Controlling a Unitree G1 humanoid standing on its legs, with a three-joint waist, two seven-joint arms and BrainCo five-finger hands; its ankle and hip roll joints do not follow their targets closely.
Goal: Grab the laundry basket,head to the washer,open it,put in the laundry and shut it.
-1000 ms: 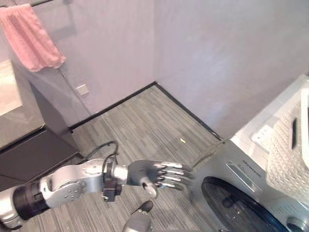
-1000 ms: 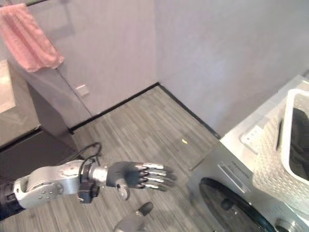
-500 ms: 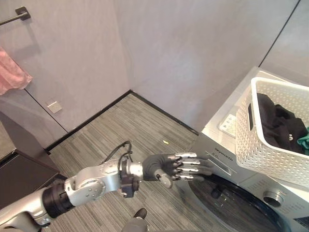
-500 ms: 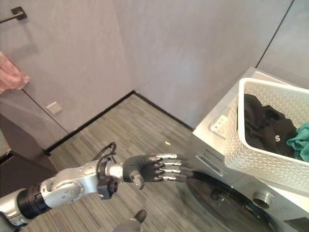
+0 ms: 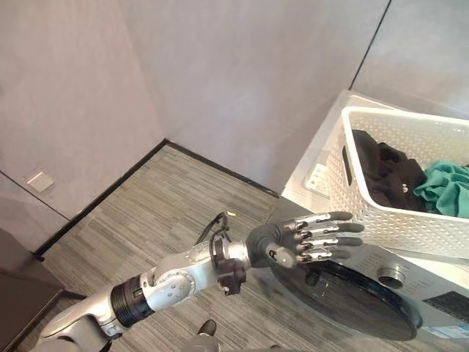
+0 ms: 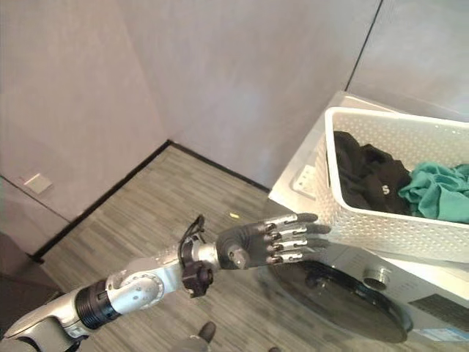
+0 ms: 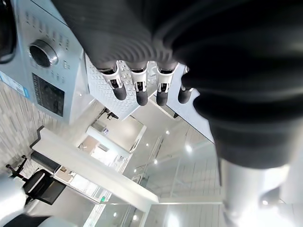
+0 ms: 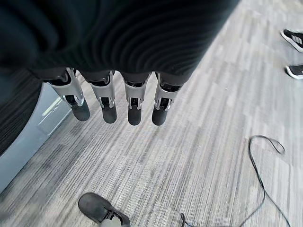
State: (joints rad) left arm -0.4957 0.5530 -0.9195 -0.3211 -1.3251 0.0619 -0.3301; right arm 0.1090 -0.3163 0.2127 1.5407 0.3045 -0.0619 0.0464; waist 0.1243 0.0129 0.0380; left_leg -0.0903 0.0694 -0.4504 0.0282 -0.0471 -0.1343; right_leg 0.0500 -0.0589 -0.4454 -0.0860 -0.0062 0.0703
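now, left hand [image 5: 308, 238]: fingers straight, before silver front-loading washer [image 5: 381, 290]
white perforated plastic laundry basket [image 5: 396, 220]: atop washer
right hand [image 8: 118, 90]: fingers straight, above floor

text: none legible | washer [image 5: 410, 290] panel print too small | black garment [image 6: 370, 180] mark unclear

Head's two eye views look down, sharing washer [image 5: 381, 293] and basket [image 6: 396, 220], wrist views close behind fingers
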